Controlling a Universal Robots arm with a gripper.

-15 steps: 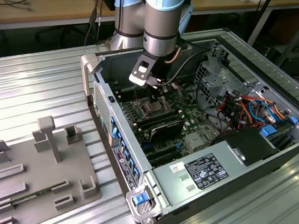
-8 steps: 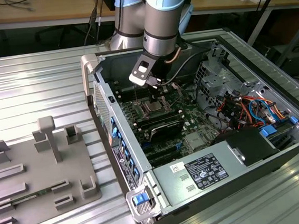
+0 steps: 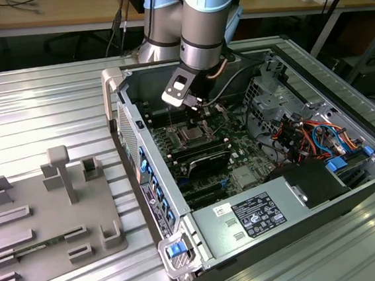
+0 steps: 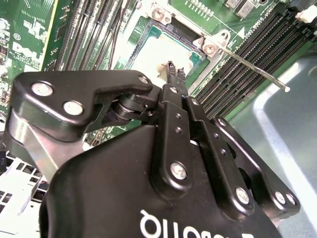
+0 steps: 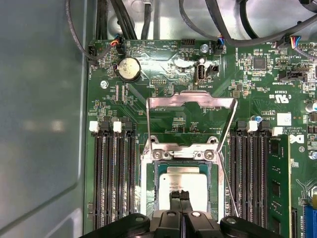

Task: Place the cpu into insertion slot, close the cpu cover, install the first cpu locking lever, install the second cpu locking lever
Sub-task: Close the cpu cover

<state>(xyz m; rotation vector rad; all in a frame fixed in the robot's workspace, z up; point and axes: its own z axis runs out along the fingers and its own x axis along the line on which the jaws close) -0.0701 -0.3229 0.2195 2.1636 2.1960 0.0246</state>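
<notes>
Now tool fingertips together, above cpu seated in insertion slot; cpu cover raised open.

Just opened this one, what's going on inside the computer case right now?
The robot arm's gripper is down inside the open computer case, with its fingertips closed together right over the cpu. The cpu lies flat in the insertion slot on the green board. The cpu cover stands open, not yet closed, and a thin locking lever sticks out unlatched beside the socket.
</notes>
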